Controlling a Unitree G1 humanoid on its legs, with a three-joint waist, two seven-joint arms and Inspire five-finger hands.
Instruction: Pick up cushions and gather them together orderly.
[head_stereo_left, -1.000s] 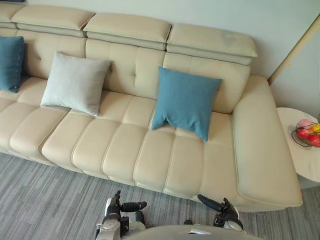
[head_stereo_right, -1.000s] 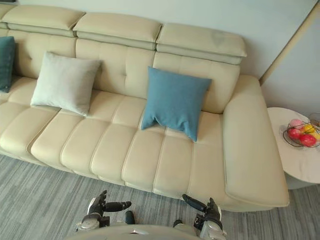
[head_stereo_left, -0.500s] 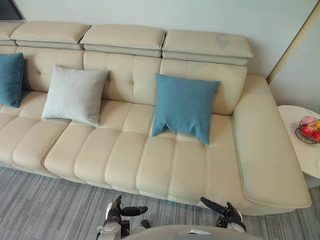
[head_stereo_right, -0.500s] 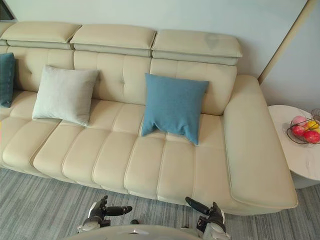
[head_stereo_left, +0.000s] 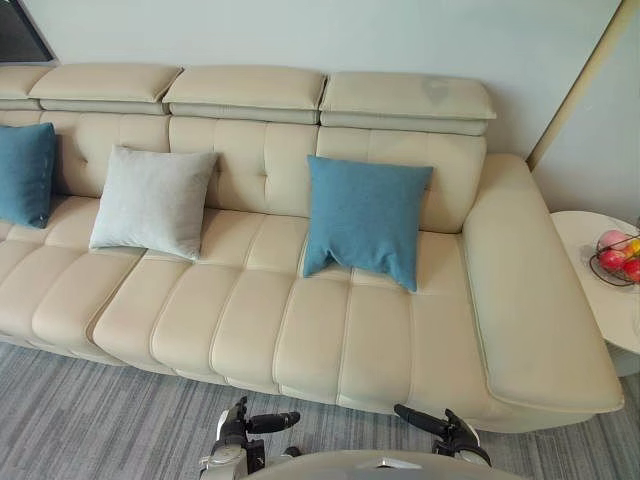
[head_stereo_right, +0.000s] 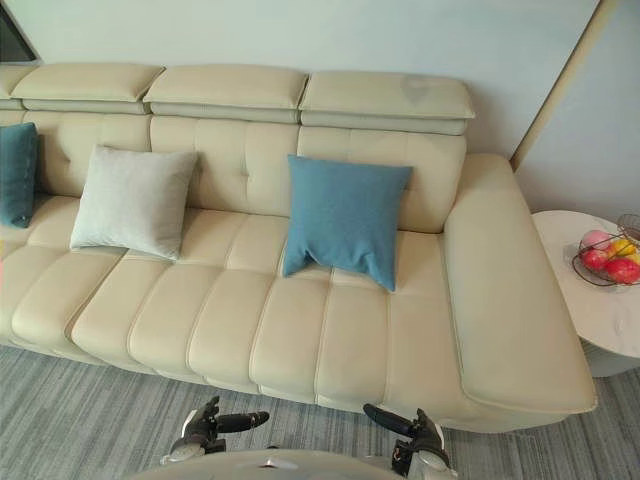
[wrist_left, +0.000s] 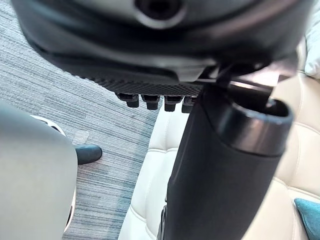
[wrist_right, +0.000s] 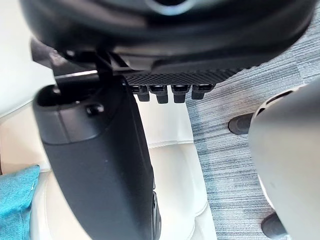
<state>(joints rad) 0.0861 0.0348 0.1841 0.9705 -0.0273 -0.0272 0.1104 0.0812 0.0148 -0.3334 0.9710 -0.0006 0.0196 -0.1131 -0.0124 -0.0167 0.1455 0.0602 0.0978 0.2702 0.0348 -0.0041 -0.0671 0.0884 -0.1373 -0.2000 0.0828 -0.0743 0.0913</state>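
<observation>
Left eye view: nothing gathered yet.
Grey cushion (head_stereo_left: 152, 200), middle blue cushion (head_stereo_left: 366, 220) and far blue cushion (head_stereo_left: 25, 172) sit apart; left hand (head_stereo_left: 240, 432) and right hand (head_stereo_left: 455, 438) empty, fingers slack.

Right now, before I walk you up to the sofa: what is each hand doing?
left hand: open, fingers relaxed, holding nothing.
right hand: open, fingers relaxed, holding nothing.
</observation>
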